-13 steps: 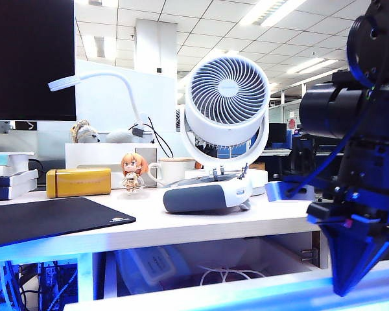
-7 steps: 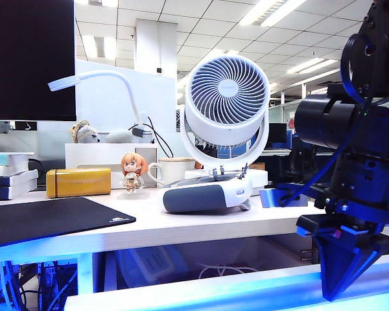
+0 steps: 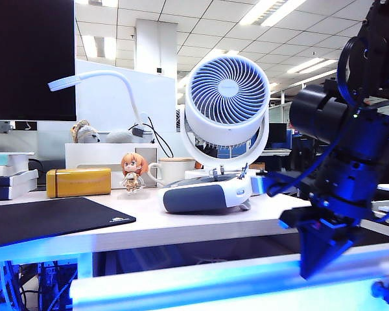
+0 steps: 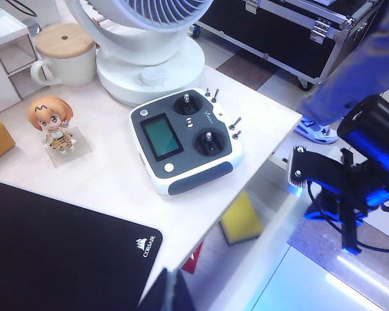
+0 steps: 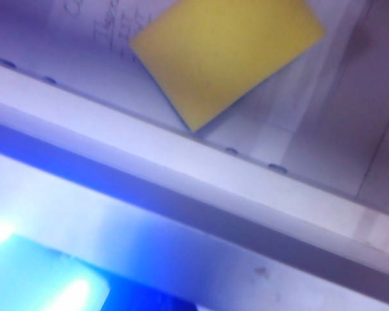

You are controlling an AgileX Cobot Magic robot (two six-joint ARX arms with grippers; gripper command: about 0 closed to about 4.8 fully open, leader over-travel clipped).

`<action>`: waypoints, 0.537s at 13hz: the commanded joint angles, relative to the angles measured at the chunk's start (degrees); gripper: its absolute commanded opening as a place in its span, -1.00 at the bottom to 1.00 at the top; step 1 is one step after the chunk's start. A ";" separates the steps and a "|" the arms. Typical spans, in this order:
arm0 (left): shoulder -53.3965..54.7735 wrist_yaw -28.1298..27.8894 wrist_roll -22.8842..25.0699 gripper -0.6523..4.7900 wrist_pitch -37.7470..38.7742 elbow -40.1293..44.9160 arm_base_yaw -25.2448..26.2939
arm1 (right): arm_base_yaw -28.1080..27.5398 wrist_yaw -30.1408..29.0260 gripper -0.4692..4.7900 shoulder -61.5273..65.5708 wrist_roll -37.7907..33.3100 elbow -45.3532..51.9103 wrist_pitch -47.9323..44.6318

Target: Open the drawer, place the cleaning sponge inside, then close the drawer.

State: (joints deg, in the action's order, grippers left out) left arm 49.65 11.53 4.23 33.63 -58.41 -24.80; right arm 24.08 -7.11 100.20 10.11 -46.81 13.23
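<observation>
since the earlier frame we see the right arm swing leftward in the exterior view, its right gripper [image 3: 316, 249] now pointing down at the front panel of the drawer [image 3: 201, 280], which has risen in the frame and covers more of the space under the desk [image 3: 181, 223]. that gripper's tips come to a clenched point with nothing between them. in the left wrist view the same right gripper [image 4: 345, 233] hangs just outside the drawer front.

the cleaning sponge [image 5: 227, 55] lies flat inside the drawer [image 5: 181, 175], on papers, close behind the front wall; from the left wrist view the cleaning sponge [image 4: 241, 217] shows in the gap under the desk edge [image 4: 201, 214].

the left gripper [image 4: 170, 293] shows only as a dark sliver at the picture's edge, above the black mouse mat [image 4: 52, 253]; it is clenched.

on the desk stand a white fan [image 3: 227, 103], a grey-and-white remote controller [image 3: 207, 194], a small figurine [image 3: 133, 172], a mug [image 3: 172, 170] and a yellow box [image 3: 78, 182].
</observation>
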 commanded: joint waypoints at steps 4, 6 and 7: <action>-0.11 0.26 -0.15 -0.78 -0.63 -0.28 -0.04 | -0.31 1.27 -0.84 0.02 -0.07 -0.20 -7.76; -0.11 0.26 -0.15 -0.78 -0.48 -0.28 -0.04 | -1.11 1.27 -0.84 2.08 -0.07 -0.48 -9.35; -0.11 0.28 -0.17 -0.78 -0.26 -0.28 -0.04 | -1.11 1.20 -0.84 2.51 -0.35 -0.55 -10.47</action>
State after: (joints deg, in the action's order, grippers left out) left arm 49.63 11.53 4.23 33.65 -58.41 -24.80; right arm 22.92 -5.91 102.76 10.11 -46.94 4.78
